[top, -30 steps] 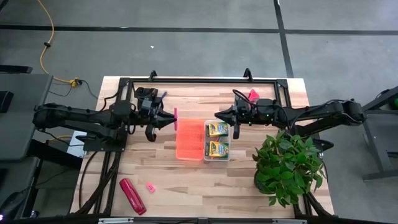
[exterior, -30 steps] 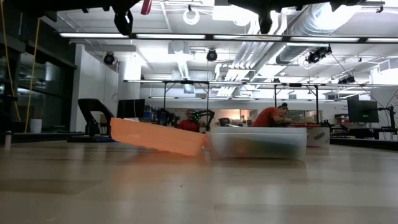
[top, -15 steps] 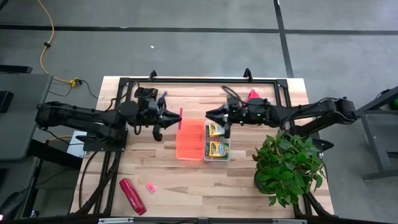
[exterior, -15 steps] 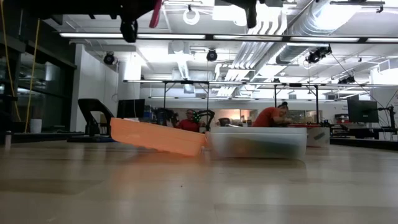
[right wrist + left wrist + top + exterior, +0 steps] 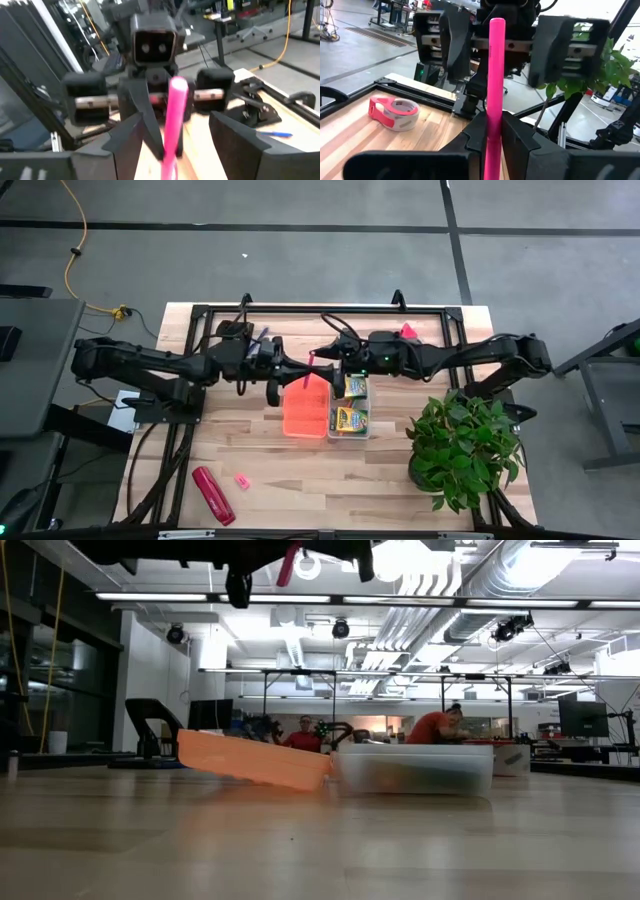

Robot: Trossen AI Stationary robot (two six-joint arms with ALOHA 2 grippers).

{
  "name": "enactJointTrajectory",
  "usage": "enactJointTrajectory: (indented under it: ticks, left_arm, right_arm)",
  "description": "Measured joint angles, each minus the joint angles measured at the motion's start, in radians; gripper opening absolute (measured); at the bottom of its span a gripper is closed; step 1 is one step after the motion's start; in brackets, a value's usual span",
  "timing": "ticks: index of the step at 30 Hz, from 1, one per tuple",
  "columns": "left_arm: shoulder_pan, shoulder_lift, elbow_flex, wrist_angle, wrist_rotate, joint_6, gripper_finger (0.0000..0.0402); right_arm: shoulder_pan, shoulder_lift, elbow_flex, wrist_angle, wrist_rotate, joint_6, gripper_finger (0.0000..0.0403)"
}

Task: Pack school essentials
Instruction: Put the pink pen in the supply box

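My left gripper [image 5: 298, 373] is shut on a pink pencil [image 5: 312, 369], high above the table near the orange lid's far end. My right gripper [image 5: 322, 364] faces it, open, with a finger on either side of the pencil's free end [image 5: 176, 95], not touching. Two yellow-and-green crayon boxes [image 5: 349, 388] lie in the clear box [image 5: 366, 412]. A blue pen [image 5: 262, 335] lies at the far left. A short pink marker [image 5: 241, 481] lies near the front edge. My left gripper pinches the pink pencil's lower part [image 5: 493, 131] between its two fingers. The fingers lie about level, coming from the table's left. The pencil sticks out past the fingertips toward my right gripper, lifted clear of the table.
An orange lid [image 5: 305, 405] leans on the clear box's left side. A long red glossy object [image 5: 213, 494] lies at the front left. A pink tape roll [image 5: 407, 332] sits at the far edge. A potted plant [image 5: 462, 446] stands at the front right.
My left gripper has carried the pink pencil toward the table's right. My right gripper has moved toward the table's left to meet it, and its open fingers now stand on either side of the pencil's free end.
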Motion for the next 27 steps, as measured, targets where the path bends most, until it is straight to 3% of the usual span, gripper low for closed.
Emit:
enactJointTrajectory:
  ticks: [8, 20, 27]
  left_arm:
    - [0.0, 0.049, 0.016, 0.088, 0.0, -0.004, 0.0035]
    - [0.0, 0.042, 0.015, 0.097, -0.003, 0.0, 0.0035]
    - [0.0, 0.042, 0.015, 0.095, -0.002, -0.001, 0.0035]
  right_arm:
    - [0.0, 0.001, 0.0, 0.044, 0.023, 0.005, 0.0196]
    - [0.0, 0.001, 0.001, 0.042, 0.01, 0.027, 0.0015]
    - [-0.001, 0.0, 0.001, 0.041, -0.006, 0.028, 0.0032]
